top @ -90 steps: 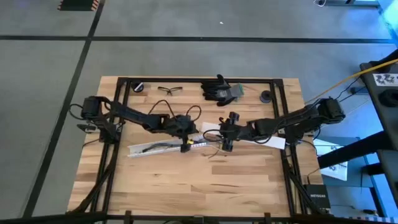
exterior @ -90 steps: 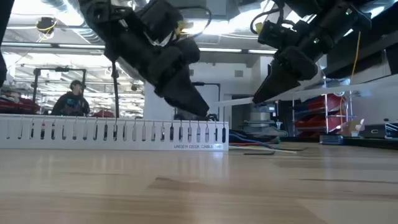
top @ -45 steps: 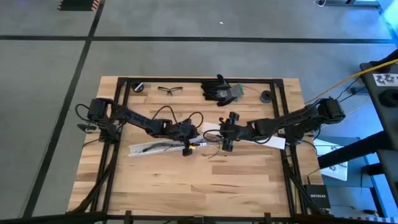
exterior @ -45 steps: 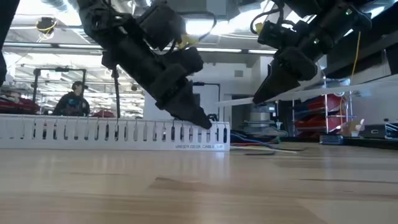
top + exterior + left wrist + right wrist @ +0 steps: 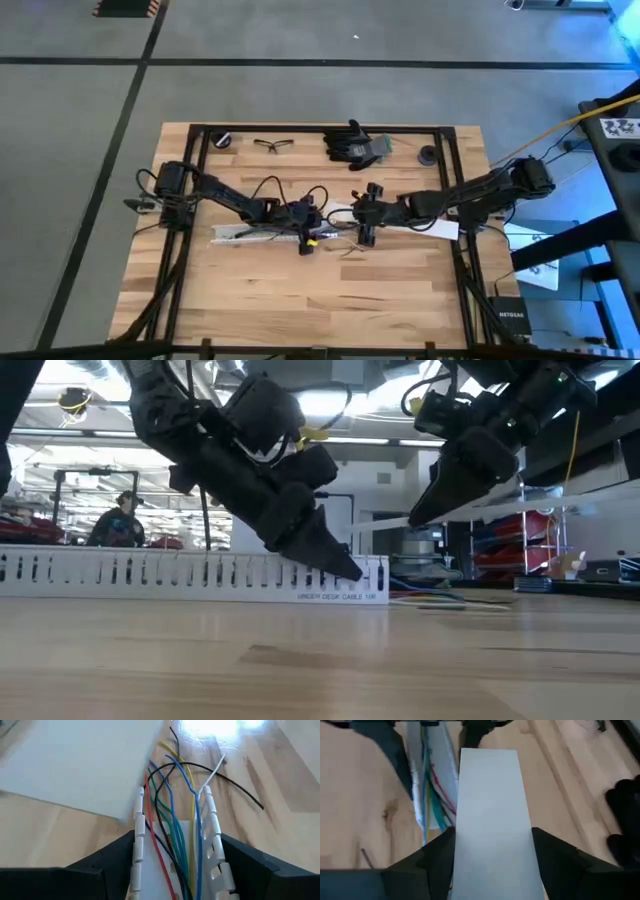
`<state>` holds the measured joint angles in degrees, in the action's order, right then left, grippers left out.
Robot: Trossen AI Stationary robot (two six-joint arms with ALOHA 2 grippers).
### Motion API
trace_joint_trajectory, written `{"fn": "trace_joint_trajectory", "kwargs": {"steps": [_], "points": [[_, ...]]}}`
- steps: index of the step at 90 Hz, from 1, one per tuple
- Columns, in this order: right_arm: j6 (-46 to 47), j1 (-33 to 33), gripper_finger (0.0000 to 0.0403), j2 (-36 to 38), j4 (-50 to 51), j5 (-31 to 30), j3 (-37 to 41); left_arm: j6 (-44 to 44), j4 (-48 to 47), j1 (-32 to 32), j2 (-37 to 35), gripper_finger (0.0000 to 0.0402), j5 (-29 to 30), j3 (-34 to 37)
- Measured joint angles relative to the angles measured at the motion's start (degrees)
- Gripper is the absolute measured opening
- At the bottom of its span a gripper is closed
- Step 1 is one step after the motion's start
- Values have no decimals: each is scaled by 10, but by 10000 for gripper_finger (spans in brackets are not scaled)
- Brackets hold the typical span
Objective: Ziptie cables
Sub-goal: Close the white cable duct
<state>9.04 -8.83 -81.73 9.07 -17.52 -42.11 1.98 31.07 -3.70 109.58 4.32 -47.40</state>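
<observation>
Straddling slotted white plastic channel (image 5: 172, 855), left claw (image 5: 175, 865) clamped on it, thin cables (image 5: 172, 795) inside, right claw (image 5: 492, 865) gripping flat white strip (image 5: 490, 800)

We are counting two robot arms, each ending in one hand: the left hand (image 5: 307, 243) and the right hand (image 5: 366, 234). We are seeing one slotted white channel (image 5: 255, 234) lying on the desk (image 5: 300, 300) and one flat white strip (image 5: 492, 830). One bundle of cables (image 5: 172, 820) is showing roughly eight wires. One pair of glasses (image 5: 273, 145), one pair of black gloves (image 5: 352, 145) and one person (image 5: 117, 520) are showing.
</observation>
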Motion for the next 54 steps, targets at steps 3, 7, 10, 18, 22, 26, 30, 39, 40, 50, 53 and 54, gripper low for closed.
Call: {"fn": "trace_joint_trajectory", "kwargs": {"steps": [3, 7, 10, 18, 22, 26, 30, 39, 40, 50, 53, 54], "points": [[0, -3, 218, 0, 0, 4, 0, 4, 22, -1, 3, 241, -1, 5], [0, -6, 218, 0, 2, 5, 0, 9, 52, -1, 10, 241, -2, 9], [1, -10, 218, 0, 4, 4, 0, 13, 63, -1, 11, 241, -4, 13], [5, -17, 218, 0, 5, 1, 0, 20, 86, 0, 28, 241, -3, 20], [11, -21, 218, 0, 9, 2, 0, 21, 96, 0, 36, 240, -2, 20], [15, -24, 218, 0, 14, 2, 0, 22, 97, 0, 38, 239, -3, 20], [22, -29, 218, 0, 21, 3, 0, 23, 90, 0, 38, 238, -1, 20], [38, -44, 218, 0, 34, 8, 0, 20, 65, -1, 30, 237, -2, 19], [40, -46, 218, 0, 34, 8, 0, 20, 62, -1, 29, 237, -2, 19], [54, -63, 218, 0, 34, 11, 4, 20, 24, -5, 16, 237, -5, 19], [59, -67, 218, 0, 27, 11, 7, 21, 14, -8, 10, 237, -5, 20], [60, -68, 218, 0, 25, 11, 9, 21, 8, -9, 8, 237, -5, 19]]}}
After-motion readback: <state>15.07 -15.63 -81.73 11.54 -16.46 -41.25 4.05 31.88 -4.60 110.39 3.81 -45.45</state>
